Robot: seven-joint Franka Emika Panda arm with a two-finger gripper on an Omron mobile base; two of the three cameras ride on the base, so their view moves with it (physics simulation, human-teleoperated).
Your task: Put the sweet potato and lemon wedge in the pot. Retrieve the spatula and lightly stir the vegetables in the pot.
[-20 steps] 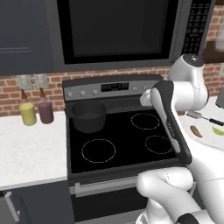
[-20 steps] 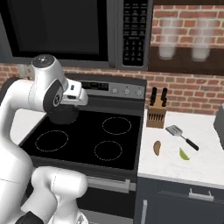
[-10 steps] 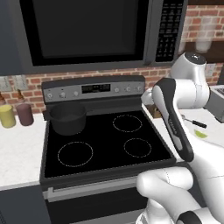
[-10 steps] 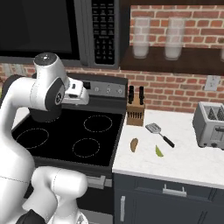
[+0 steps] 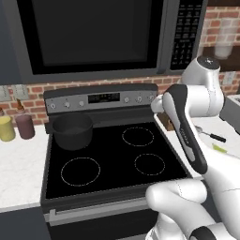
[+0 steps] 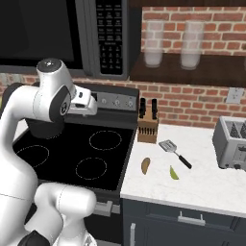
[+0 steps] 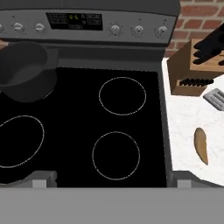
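— What shifted since a second ago?

— Only the base and its cameras slid right; the stove [image 6: 81, 153] now sits left and a toaster [image 6: 234, 144] has come into sight.

— And the task's things?

— The pot [image 5: 72, 131] rests on the stove's back-left burner. On the tabletop [image 6: 211, 178] right of the stove lie the sweet potato [image 6: 145, 166], the lemon wedge [image 6: 173, 173] and the spatula [image 6: 174, 152].

— Jaws?

— Wide open, holding nothing, above the stove.

Even, flat rendered light, moderately bright. Soft shadows sit under the microwave [image 5: 93, 40] at 12 o'clock. The counter [image 6: 202, 178] looks brightest, at 4 o'clock. Edges are slightly soft and pixelated, without glare.
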